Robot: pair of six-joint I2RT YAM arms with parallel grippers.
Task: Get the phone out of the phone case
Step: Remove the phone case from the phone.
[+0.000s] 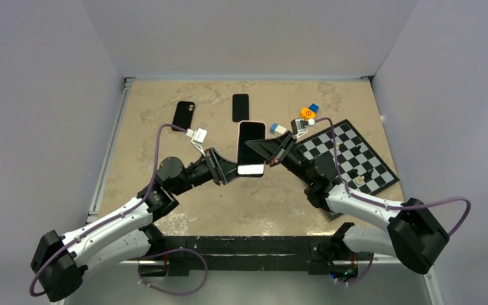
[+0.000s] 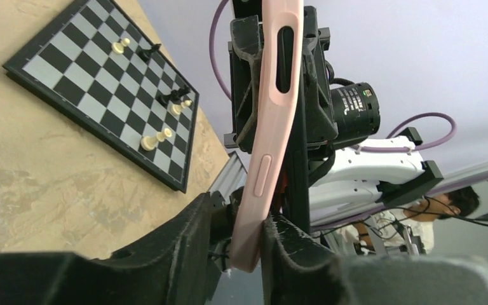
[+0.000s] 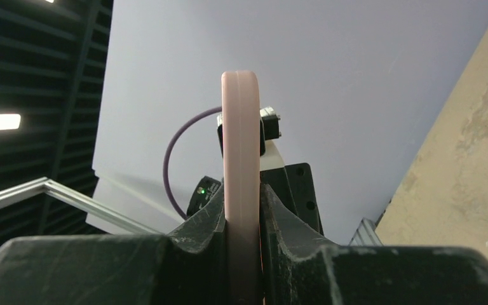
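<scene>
— So, which step?
— Judging by the grips, the prying apart itself, not yet done. Phone (image 1: 251, 138) seated in the pink phone case (image 2: 268, 127), lifted clear of the surface near the middle of the top view, screen up.
— And the grippers?
— Left gripper (image 2: 244, 236) closing on the case's six o'clock end, still partly open. Right gripper (image 3: 241, 222) clamped across the case, coming in from four o'clock onto the long edge. Gap visible at the left one, none at the right.
— Anything nearby to mind?
— Black phone case (image 1: 183, 115) lying at ten o'clock from the held phone, bare black phone (image 1: 241, 107) at twelve, chessboard (image 1: 349, 155) with a few pieces at three to four, small coloured blocks (image 1: 307, 112) at two. All down on the surface, apart from the held phone.
— Next move, then?
— Probably: hold one end firm, peel the pink rim back off a corner with the other gripper, then push the phone out through the front. Likely calls for a regrip first; hard to separate while pinned front and back together. Worth going slowly: soft rim by the look of it, smooth glass, and a drop onto the surface quite possible.
</scene>
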